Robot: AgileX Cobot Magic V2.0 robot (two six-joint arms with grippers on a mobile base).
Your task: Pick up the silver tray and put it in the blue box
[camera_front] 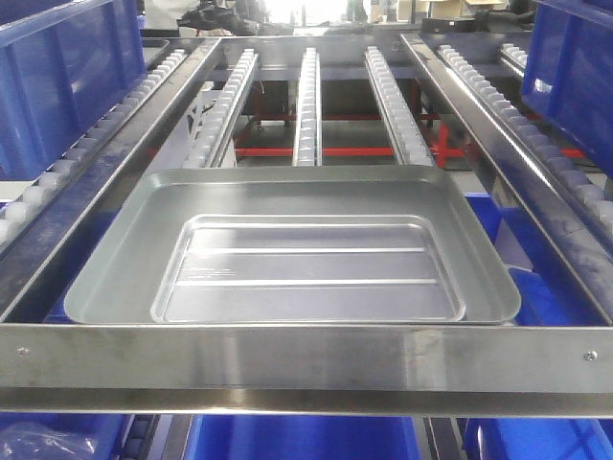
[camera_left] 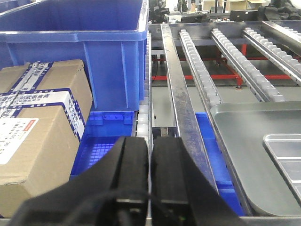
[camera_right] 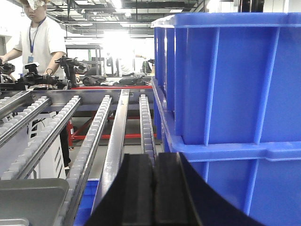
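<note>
**Q:** Which step of the task does the figure show?

**A:** The approach, judging from the layout: nothing is grasped yet. The shallow rectangular silver metal tray (camera_front: 306,273), marked by two straight ridges, lies flat at the centre of the front view. It is nested inside a larger, deeper silver tray (camera_front: 115,273) with sloping sides, which rests on the steel roller rails (camera_front: 306,86).

**Q:** What state are the hands in?

**A:** The left hand (camera_left: 150,141), at bottom centre of its wrist view, has its black fingers pressed together on nothing. The right hand (camera_right: 154,157), at bottom centre of its own view, is likewise closed and empty.

**Q:** Where does the tray lie relative to them?

**A:** In the left wrist view the shallow tray shows at the lower right edge, well apart from the hand. In the right wrist view only a corner of the deeper tray is clear, at the lower left, also apart from the hand.

**Q:** What does the next move call for?

**A:** Probably a hand must spread, reach the shallow tray's rolled rim and pinch that tray alone. The large bright-blue ribbed plastic crate (camera_left: 70,52), at upper left of the left wrist view, is the likely destination. Similar blue crates (camera_right: 225,70) fill the right of the right wrist view, so the choice is uncertain.
</note>
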